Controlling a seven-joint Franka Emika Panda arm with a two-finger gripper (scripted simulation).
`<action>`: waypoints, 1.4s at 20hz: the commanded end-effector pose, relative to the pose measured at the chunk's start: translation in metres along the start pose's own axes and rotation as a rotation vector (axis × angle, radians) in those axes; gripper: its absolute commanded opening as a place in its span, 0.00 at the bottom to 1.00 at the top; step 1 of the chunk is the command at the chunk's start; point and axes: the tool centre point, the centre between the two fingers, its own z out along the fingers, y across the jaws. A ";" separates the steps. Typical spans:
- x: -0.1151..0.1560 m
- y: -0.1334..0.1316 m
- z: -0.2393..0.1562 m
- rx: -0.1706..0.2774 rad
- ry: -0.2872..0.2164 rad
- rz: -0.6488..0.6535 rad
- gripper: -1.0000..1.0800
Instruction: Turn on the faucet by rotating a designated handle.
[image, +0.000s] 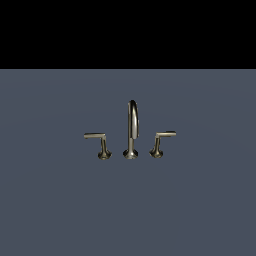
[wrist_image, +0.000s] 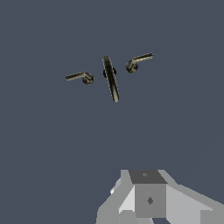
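On the grey-blue surface (image: 60, 210) the brass faucet (image: 131, 131) stands mid-scene. At the exterior view's left is the mirror handle (image: 99, 143), its bar pointing left; then the arched spout (image: 132, 120); then the handle (image: 161, 143), its bar pointing right. The gripper (wrist_image: 146, 199) appears only partly, perhaps well above; whether its jaws are apart or together, I cannot tell.

The brass faucet (image: 131, 131) stands upright on the grey worktop (image: 60, 210), its tall arched spout in the middle. The handle (image: 161, 142), at the exterior view's right, has its flat bar pointing rightward, away from the spout
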 end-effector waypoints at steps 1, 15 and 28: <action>0.019 -0.002 0.009 0.017 0.000 0.062 0.00; 0.131 0.002 0.084 0.087 0.000 0.489 0.00; 0.216 0.029 0.183 0.088 0.025 0.912 0.00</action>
